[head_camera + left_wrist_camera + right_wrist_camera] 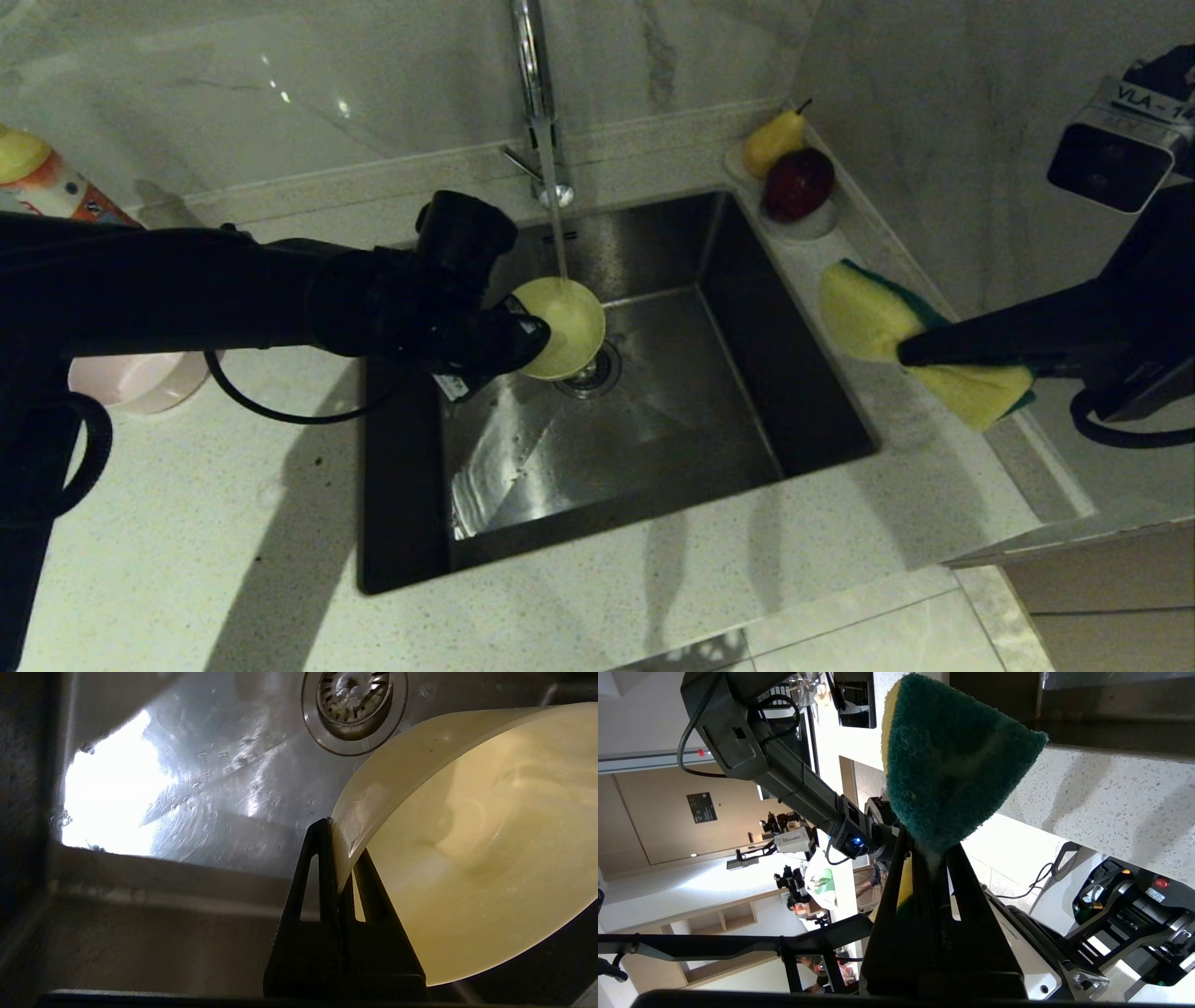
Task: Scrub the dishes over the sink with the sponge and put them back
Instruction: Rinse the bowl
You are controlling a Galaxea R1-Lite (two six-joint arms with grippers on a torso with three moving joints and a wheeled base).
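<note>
head view: left gripper [523, 341] has its fingers pinched on the rim of the yellow bowl [563, 327], tilted under the tap stream [554, 224] above the sink [653, 439] drain. thin light plastic, wet and slick, so i'd guess it can pivot in a one-point rim grip; a deeper bite on the wall looks safer. a little water seems to be running round inside the bowl, hard to say how much. right gripper [920, 353] is clenched on the sponge [887, 322], held over the bench edge right of the sink; soft foam, squashes flat between the fingers. pink bowl [140, 381] sits on the bench to the left, contents not visible. small dish [810, 224] by the back corner holds a pear and an apple.
</note>
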